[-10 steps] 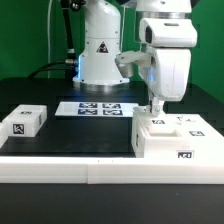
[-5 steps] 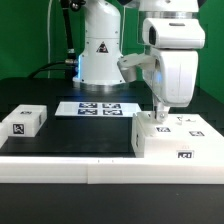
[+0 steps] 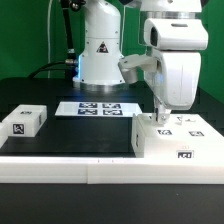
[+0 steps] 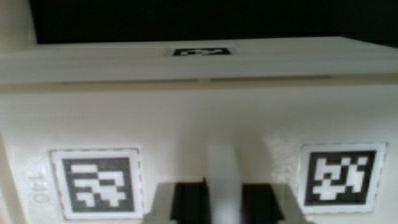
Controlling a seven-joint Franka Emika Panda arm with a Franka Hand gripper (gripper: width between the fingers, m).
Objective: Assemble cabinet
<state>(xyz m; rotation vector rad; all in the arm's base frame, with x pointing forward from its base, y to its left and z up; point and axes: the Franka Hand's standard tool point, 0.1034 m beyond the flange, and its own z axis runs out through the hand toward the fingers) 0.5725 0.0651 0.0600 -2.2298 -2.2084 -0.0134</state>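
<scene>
The cabinet's large white box (image 3: 178, 140) lies on the black table at the exterior view's right, with tags on its top and front. My gripper (image 3: 157, 113) stands upright over the box's far left top edge. In the wrist view the two dark fingers (image 4: 185, 205) straddle a narrow white strip of the box (image 4: 196, 110) between two tags, and the gripper (image 4: 224, 206) looks shut on it. A smaller white tagged block (image 3: 24, 121) lies at the exterior view's left, apart from the box.
The marker board (image 3: 98, 108) lies flat at the back middle, in front of the white robot base (image 3: 100, 50). A white ledge (image 3: 70, 170) runs along the table's front edge. A green wall stands behind.
My gripper has shifted slightly to the exterior view's right. The box's left top corner looks a little raised. The small block has not moved.
</scene>
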